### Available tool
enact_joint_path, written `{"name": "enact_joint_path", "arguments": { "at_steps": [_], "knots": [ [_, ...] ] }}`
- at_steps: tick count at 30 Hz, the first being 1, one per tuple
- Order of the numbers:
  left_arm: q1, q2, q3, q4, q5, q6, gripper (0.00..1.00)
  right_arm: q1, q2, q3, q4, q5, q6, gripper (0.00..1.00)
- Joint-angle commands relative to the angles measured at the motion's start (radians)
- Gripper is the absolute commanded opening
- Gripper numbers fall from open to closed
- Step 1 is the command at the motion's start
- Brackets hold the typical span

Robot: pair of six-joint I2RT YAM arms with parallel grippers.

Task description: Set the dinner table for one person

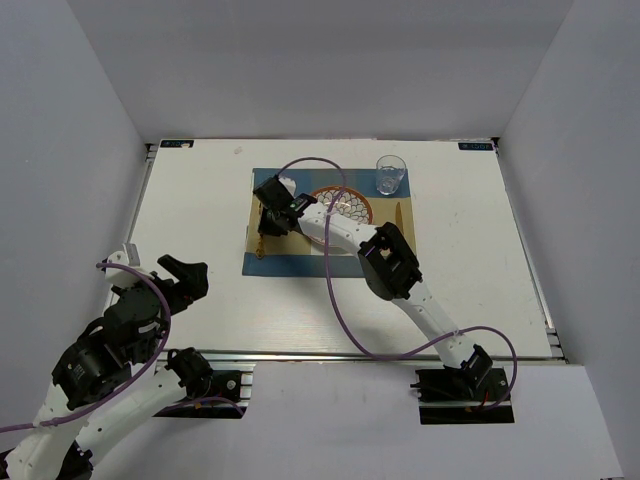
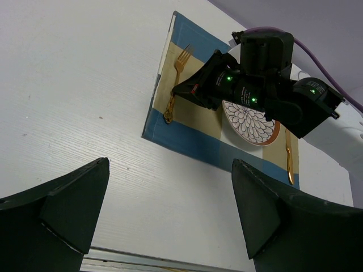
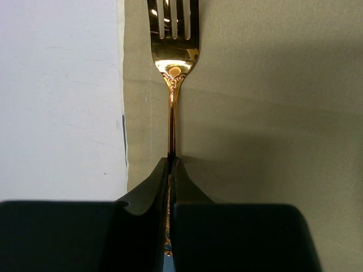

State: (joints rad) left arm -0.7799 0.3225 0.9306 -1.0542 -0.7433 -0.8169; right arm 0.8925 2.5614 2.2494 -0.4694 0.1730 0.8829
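The dinner table [image 1: 200, 200] fills the middle of the top view; it is white and fixed, and not itself an item to grip. The item in hand is the fork [image 3: 172, 62], which runs along the left strip of the placemat [image 1: 300, 262], left of the plate [image 1: 345, 205].

The right gripper [image 3: 171, 164] has its jaws drawn in to the width of the fork's thin stem, pinching it below the neck. The left gripper [image 2: 170, 192] is spread wide and empty, at the lower left of the top view.

Assessment:
- The fork appears light, rigid and polished, so probably slippery.
- The narrow stem may pivot between the pads, so a hold nearer mid-handle seems sounder.
- The glass [image 1: 390, 175] is judged fragile.

Not determinable:
- The handle end is hidden under the fingers in the right wrist view.
- The tine tips are cut off at that view's top edge.
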Motion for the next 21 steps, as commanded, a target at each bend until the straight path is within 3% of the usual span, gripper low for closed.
{"name": "enact_joint_path", "arguments": {
  "at_steps": [1, 2, 6, 7, 10, 12, 13, 17, 18, 21],
  "knots": [
    [0.007, 0.003, 0.019, 0.006, -0.002, -0.005, 0.98, 0.003, 0.019, 0.019, 0.012, -0.006, 0.014, 0.0],
    [0.007, 0.004, 0.019, 0.006, -0.002, -0.005, 0.98, 0.003, 0.016, 0.015, 0.012, -0.004, 0.017, 0.0],
    [0.007, 0.004, 0.019, 0.008, -0.001, -0.004, 0.98, 0.006, 0.0, -0.004, 0.017, 0.0, 0.036, 0.19],
    [0.007, 0.007, 0.019, 0.008, 0.001, -0.004, 0.98, 0.005, -0.004, -0.007, 0.018, 0.0, 0.047, 0.31],
    [0.007, 0.006, 0.019, 0.01, 0.001, -0.004, 0.98, 0.009, -0.023, -0.014, 0.026, 0.006, 0.05, 0.43],
    [0.007, 0.004, 0.019, 0.008, -0.002, -0.004, 0.98, 0.008, -0.043, -0.008, 0.023, 0.002, 0.045, 0.47],
    [0.007, 0.003, 0.019, 0.008, -0.001, -0.004, 0.98, 0.011, -0.053, -0.01, 0.023, 0.0, 0.042, 0.7],
    [0.007, 0.0, 0.019, 0.006, -0.004, -0.005, 0.98, 0.017, -0.165, -0.028, 0.032, 0.006, -0.002, 0.75],
    [0.007, -0.002, 0.019, 0.005, -0.005, -0.007, 0.98, 0.017, -0.196, -0.066, 0.041, 0.003, -0.016, 0.89],
    [0.007, 0.007, 0.022, -0.004, -0.01, -0.018, 0.98, 0.025, -0.361, -0.202, 0.087, 0.032, -0.09, 0.89]
  ]
}}
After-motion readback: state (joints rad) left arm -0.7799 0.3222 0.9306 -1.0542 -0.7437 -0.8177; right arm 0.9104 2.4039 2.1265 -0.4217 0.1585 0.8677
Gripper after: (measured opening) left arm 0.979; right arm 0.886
